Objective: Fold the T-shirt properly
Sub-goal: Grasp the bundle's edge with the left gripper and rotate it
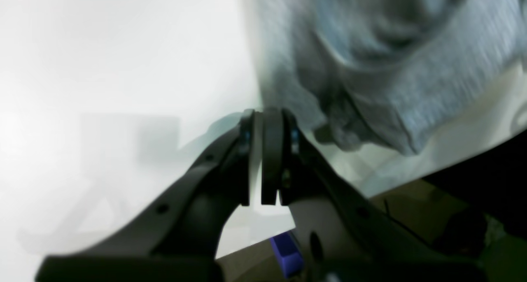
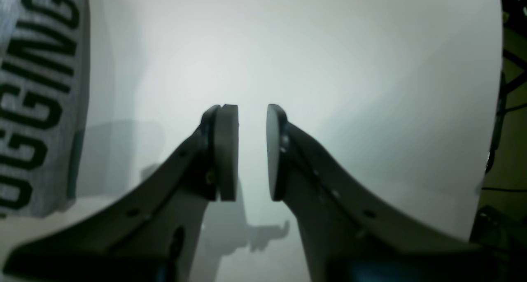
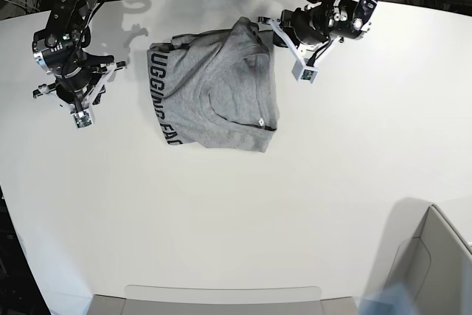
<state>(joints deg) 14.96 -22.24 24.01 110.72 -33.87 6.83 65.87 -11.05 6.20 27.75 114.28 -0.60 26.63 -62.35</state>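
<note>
- Left wrist view: the left gripper [image 1: 263, 158] is seen with its pads together, nothing pinched between them; the T-shirt [image 1: 411, 80] lies rumpled just beyond, blurred.
- Right wrist view: the right gripper [image 2: 252, 150] is held with its pads apart and empty over the white surface [image 2: 350, 68]; the shirt's lettered edge is seen at the far left.
- Base view: the T-shirt [image 3: 214, 94] is lying partly folded mid-surface, between both grippers. Edges should probably be aligned and creases flattened before any further fold.
- A grey bin [image 3: 435, 256] is seen at the lower right corner; its contents cannot be made out.
</note>
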